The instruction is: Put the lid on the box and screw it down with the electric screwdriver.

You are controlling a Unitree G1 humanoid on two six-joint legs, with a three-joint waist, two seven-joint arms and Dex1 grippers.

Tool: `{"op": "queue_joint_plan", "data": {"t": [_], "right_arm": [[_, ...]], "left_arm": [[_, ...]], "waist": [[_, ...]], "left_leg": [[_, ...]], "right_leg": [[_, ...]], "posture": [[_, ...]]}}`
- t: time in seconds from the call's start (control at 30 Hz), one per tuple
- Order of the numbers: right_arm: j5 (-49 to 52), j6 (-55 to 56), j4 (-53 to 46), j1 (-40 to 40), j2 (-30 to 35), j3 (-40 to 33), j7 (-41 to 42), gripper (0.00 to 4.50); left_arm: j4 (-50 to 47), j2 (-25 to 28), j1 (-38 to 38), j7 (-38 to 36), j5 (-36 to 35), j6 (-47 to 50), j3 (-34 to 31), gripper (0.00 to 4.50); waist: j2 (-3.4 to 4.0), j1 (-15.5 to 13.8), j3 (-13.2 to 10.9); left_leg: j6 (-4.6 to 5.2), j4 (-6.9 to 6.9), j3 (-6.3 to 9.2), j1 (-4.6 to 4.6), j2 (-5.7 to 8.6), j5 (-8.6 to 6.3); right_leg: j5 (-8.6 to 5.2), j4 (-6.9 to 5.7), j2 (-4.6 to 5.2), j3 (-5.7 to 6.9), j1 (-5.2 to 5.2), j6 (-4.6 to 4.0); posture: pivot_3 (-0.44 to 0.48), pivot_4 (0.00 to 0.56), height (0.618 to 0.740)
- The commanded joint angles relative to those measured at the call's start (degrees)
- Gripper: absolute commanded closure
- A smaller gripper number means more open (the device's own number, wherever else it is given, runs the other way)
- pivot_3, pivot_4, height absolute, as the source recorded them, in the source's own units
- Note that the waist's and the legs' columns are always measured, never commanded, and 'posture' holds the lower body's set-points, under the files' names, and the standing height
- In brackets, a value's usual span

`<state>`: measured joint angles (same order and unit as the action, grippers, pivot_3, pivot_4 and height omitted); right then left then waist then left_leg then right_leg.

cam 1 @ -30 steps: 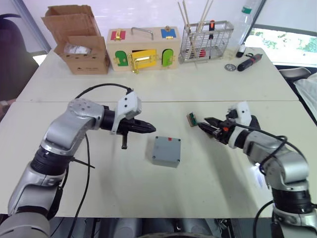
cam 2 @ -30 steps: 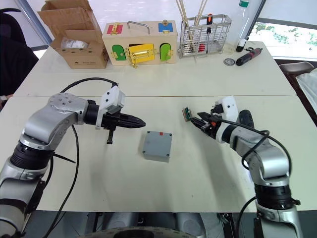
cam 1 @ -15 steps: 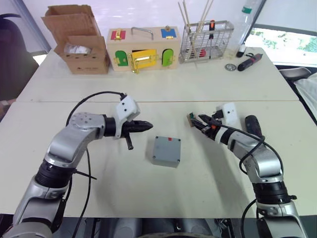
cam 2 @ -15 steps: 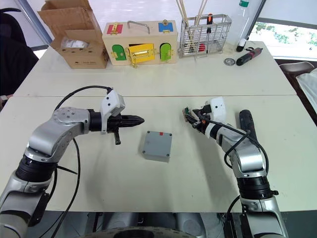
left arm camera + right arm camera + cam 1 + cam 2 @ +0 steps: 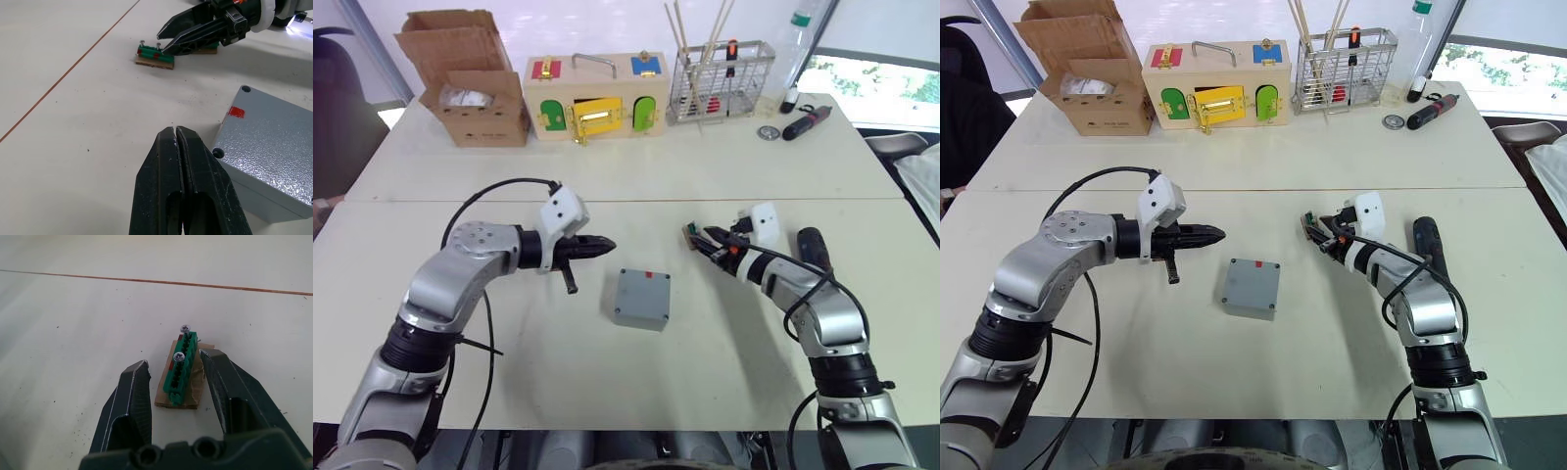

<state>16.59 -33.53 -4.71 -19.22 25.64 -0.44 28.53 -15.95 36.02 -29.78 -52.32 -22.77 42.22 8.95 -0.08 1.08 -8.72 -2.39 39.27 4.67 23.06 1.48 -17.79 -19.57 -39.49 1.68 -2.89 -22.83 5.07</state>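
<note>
Speckled grey box [image 5: 642,299] with a small red tab, on a cream table [image 5: 626,176] crossed by a thin brown seam — the green screw holder [image 5: 180,368] sits on brown card; far off, a wooden box [image 5: 595,96] with green, yellow, red and blue doors

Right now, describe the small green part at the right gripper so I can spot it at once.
On the near white table, look right of the grey box, where the right gripper sits open around it. The piece is a green strip on a brown card backing, lying flat. Two silver screws standing in it set it apart from everything nearby.
</note>
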Motion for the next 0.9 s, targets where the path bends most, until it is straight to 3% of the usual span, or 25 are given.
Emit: {"op": "queue_joint_plan", "data": {"t": [0.03,0.4,0.53,0.9], "right_arm": [[-0.6,1.5,-0.2,-1.4,-0.6,-0.1,0.0,2.67],[-2.0,2.6,1.8,-2.4,-1.3,0.2,0.1,2.67],[-2.2,2.6,2.1,-2.5,-1.3,0.3,0.1,4.4],[-2.9,2.8,1.1,-2.4,-1.2,0.2,0.0,4.46]], "left_arm": [[-1.7,0.3,0.0,0.1,-0.4,-0.5,-0.6,4.5],[-1.6,0.1,0.0,0.6,-0.2,-0.7,-0.3,4.5],[-1.6,0.1,0.1,0.7,-0.2,-0.9,-0.1,4.5],[-1.3,0.0,-0.1,0.9,-0.2,-1.1,0.2,4.5]], "waist": [[0.0,0.0,0.0],[0.0,0.0,0.0],[0.0,0.0,0.0],[0.0,0.0,0.0]], "left_leg": [[0.0,0.0,0.0,0.0,0.0,0.0],[0.0,0.0,0.0,0.0,0.0,0.0],[0.0,0.0,0.0,0.0,0.0,0.0],[-0.01,0.0,0.0,0.0,0.0,0.0]], "right_leg": [[0.0,0.0,0.0,0.0,0.0,0.0],[0.0,0.0,0.0,0.0,-0.01,0.0],[0.0,0.0,0.0,0.0,0.0,0.0],[0.0,0.0,0.0,0.0,-0.01,0.0]], "posture": [[0.0,0.15,0.74],[0.0,0.15,0.74],[0.0,0.15,0.74],[0.0,0.15,0.74]]}}
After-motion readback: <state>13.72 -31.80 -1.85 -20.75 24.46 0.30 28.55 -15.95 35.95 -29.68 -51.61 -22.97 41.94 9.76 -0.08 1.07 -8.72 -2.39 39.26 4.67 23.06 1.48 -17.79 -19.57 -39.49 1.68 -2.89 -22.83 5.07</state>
